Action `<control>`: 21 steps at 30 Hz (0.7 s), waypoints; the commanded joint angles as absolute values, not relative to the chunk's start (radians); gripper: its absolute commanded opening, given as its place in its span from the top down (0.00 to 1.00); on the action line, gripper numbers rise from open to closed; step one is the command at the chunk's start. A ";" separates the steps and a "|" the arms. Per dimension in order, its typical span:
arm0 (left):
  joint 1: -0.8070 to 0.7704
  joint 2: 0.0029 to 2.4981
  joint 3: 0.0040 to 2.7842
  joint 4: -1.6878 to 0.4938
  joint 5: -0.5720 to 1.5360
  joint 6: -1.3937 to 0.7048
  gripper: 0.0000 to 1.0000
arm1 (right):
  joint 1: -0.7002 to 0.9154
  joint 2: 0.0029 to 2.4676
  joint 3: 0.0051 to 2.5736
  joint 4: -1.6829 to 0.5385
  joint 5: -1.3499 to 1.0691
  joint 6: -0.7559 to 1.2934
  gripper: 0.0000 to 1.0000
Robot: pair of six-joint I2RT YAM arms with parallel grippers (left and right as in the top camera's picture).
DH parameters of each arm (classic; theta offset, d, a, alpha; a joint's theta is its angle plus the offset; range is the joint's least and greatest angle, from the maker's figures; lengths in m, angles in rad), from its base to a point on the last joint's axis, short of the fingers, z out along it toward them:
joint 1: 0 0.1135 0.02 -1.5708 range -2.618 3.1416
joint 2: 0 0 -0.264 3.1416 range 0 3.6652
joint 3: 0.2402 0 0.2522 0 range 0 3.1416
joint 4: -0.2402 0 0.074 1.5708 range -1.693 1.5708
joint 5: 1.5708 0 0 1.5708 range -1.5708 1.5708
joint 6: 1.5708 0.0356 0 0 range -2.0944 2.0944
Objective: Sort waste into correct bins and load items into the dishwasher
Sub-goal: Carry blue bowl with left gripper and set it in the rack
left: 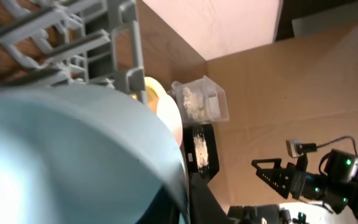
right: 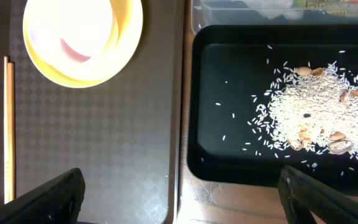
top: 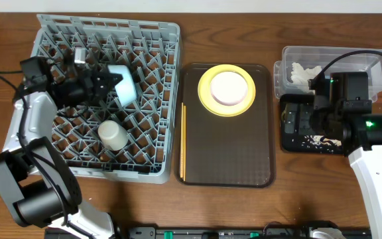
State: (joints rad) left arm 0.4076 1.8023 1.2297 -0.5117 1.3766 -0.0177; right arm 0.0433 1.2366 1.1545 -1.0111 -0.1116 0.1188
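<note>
My left gripper is shut on the rim of the light-blue bowl and holds it on its side over the grey dish rack. The bowl fills the left wrist view, with a dark finger on its rim. A small cream cup lies in the rack. The yellow plate with the cream-white bowl on it sits on the brown tray. Chopsticks lie along that tray's left edge. My right gripper is open and empty over the black tray's left edge. Rice crumbs lie in the tray.
The brown serving tray lies between the rack and the bins. The clear tub at the back right holds a white tissue. A strip of green-yellow wrapper shows in the tub in the right wrist view.
</note>
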 commanded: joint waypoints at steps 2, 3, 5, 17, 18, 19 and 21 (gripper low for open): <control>0.459 1.819 1.241 -0.530 1.292 -0.001 0.91 | 0.033 1.233 1.158 -1.014 -0.106 0.123 0.03; 0.469 1.819 1.241 -0.542 1.272 -0.001 0.91 | 0.033 1.233 1.158 -1.014 -0.106 0.123 0.03; 0.483 1.819 1.241 -0.561 1.263 0.000 0.91 | 0.033 1.233 1.158 -1.013 -0.105 0.123 0.03; 0.518 1.811 1.241 -0.728 1.130 -0.001 0.44 | 0.033 1.233 1.158 -1.016 -0.106 0.123 0.03; 0.520 1.801 1.241 -0.757 1.031 0.000 0.42 | 0.033 1.233 1.158 -1.018 -0.106 0.123 0.03; 0.521 1.791 1.241 -0.768 0.994 0.000 0.40 | 0.033 1.233 1.158 -1.018 -0.106 0.123 0.03; 0.521 1.766 1.241 -0.770 0.974 -0.001 0.39 | 0.033 1.233 1.158 -1.015 -0.106 0.123 0.03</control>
